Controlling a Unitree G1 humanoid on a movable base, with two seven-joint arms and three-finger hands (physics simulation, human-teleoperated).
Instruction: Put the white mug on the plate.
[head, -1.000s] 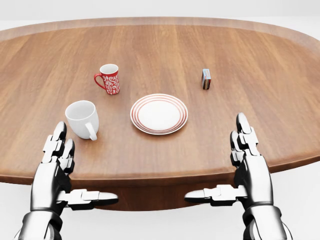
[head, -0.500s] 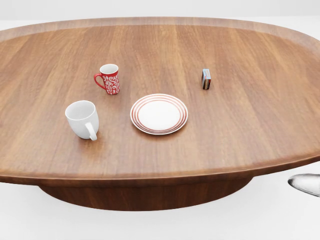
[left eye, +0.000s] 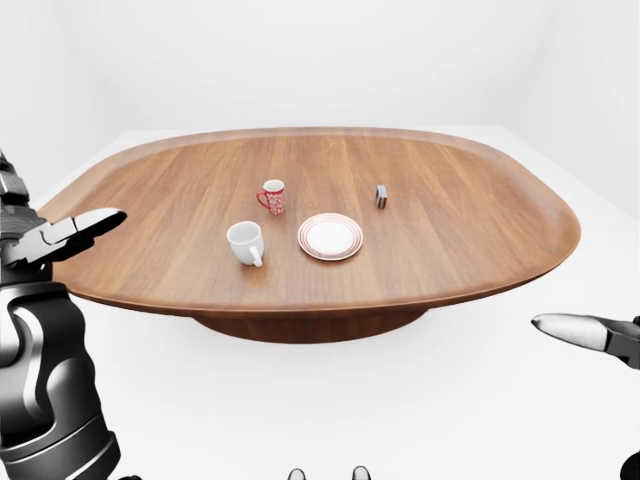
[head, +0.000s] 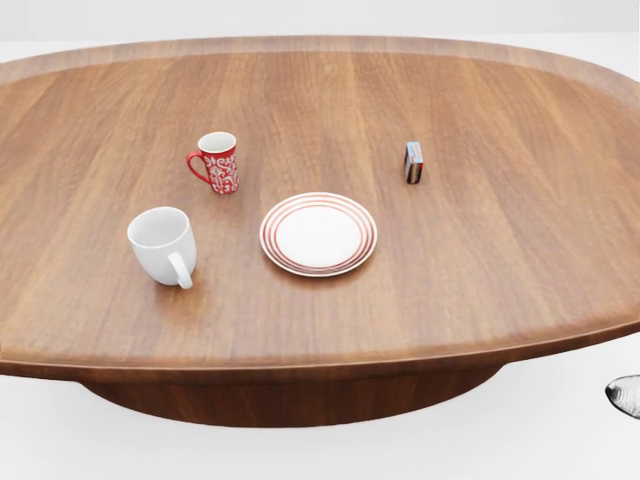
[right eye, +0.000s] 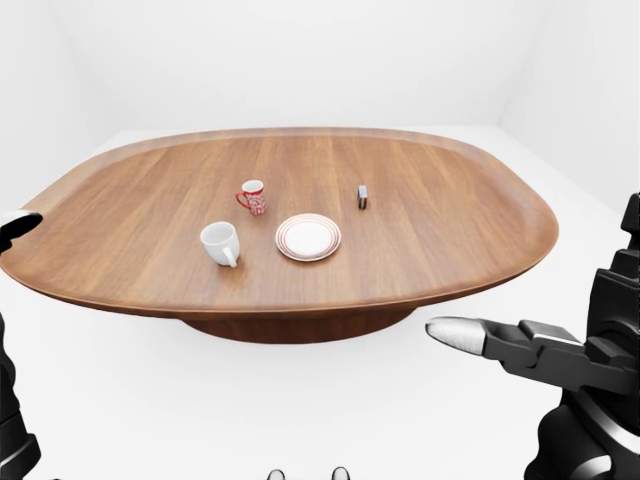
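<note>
The white mug (head: 163, 245) stands upright on the wooden table (head: 500, 250), handle toward the view's bottom, left of the plate. The plate (head: 318, 234) is white with red rings and bare, in the middle of the head view. My left hand (left eye: 60, 235) is open at the far left of the left-eye view, off the table's left edge, far from the mug. My right hand (right eye: 520, 345) is open, a finger stretched out, at the lower right of the right-eye view, below the table's near edge. Only a fingertip (head: 625, 393) shows in the head view.
A red patterned mug (head: 217, 161) stands above and right of the white mug. A small box (head: 413, 162) stands upright at the upper right of the plate. The table's rim (head: 300, 365) runs across the lower head view.
Both hands have drawn back from the table's near edge and spread out to the sides, leaving the head view. The head view has shifted slightly. Mugs and plate have not moved.
</note>
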